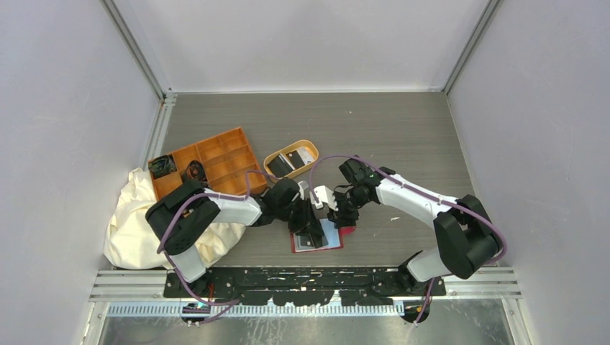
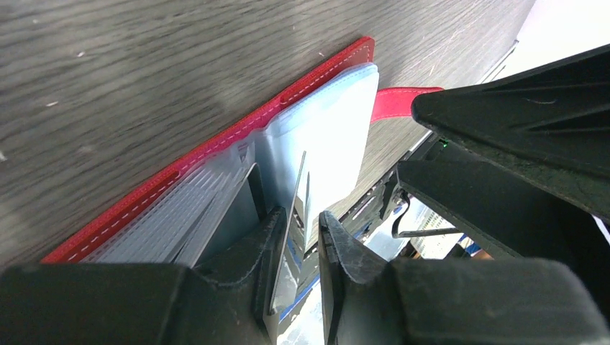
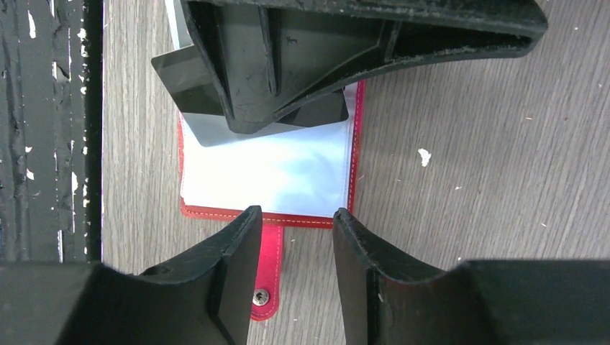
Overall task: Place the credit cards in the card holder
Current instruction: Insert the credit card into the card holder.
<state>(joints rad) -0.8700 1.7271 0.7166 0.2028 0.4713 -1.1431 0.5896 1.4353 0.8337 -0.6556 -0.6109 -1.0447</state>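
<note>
The red card holder (image 1: 332, 237) lies open on the table with its grey-clear sleeves (image 2: 324, 129) facing up and its snap tab (image 3: 267, 266) flat beside it. My left gripper (image 1: 311, 228) is part open around a dark credit card (image 3: 187, 79). The card stands tilted over the sleeves, edge-on in the left wrist view (image 2: 301, 187), lower edge at a sleeve. My right gripper (image 3: 296, 223) is open and empty, just above the holder's edge by the tab. More credit cards, one black (image 1: 279, 165) and one pale (image 1: 302, 156), lie in the tan dish.
The oval tan dish (image 1: 314, 149) stands behind the grippers. An orange compartment tray (image 1: 208, 162) is at the back left, with a cream cloth (image 1: 137, 223) beside the left arm. A black metal rail (image 3: 43, 129) runs along the table's near edge, close to the holder.
</note>
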